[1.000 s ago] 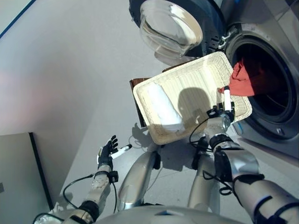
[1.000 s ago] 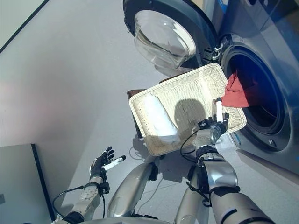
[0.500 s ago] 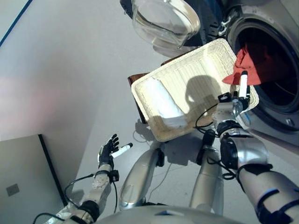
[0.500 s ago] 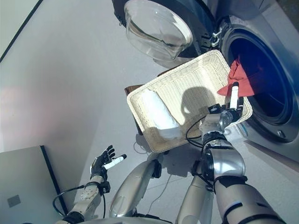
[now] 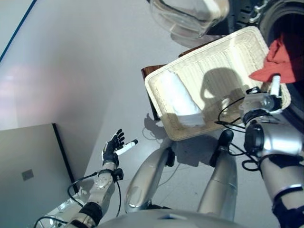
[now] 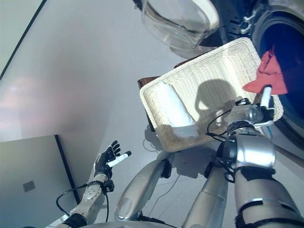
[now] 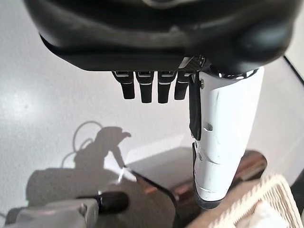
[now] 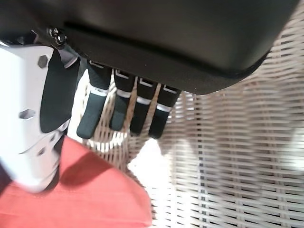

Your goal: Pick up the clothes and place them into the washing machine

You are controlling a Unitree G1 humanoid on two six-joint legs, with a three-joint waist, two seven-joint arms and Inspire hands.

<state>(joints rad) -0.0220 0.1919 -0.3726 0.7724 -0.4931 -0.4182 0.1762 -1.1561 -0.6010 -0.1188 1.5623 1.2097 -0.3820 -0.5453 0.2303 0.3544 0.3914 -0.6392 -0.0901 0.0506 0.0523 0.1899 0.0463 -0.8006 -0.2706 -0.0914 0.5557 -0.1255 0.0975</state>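
A red cloth (image 5: 279,59) is seen draped over the far corner of a white wicker basket (image 5: 223,61), hanging across the rim toward the dark drum opening of the washing machine (image 6: 289,52). It lies just beyond the right hand (image 5: 264,100), whose white-covered thumb (image 5: 274,84) points up at the cloth's lower edge. In the right wrist view the red cloth (image 8: 71,199) is shown just beside and below that thumb, with the hand's dark fingers (image 8: 124,111) held straight and loose above the basket weave (image 8: 237,156); nothing is grasped, and whether the thumb actually touches the cloth cannot be told. A second garment, a white folded cloth (image 5: 180,97), is seen lying inside the basket at the end well away from the right hand, along the basket's short wall. The basket is tilted and rests on a dark brown stand (image 5: 151,76), only partly visible beneath it. The machine's round glass door (image 6: 178,19) is swung open beyond the basket. The left hand (image 5: 113,147) is held low over the grey floor (image 5: 71,61), well apart from the basket, with fingers spread and relaxed and the thumb extended; it is empty, as confirmed in the left wrist view (image 7: 152,88). A grey panel (image 5: 28,175) is seen on the floor beside the left hand.
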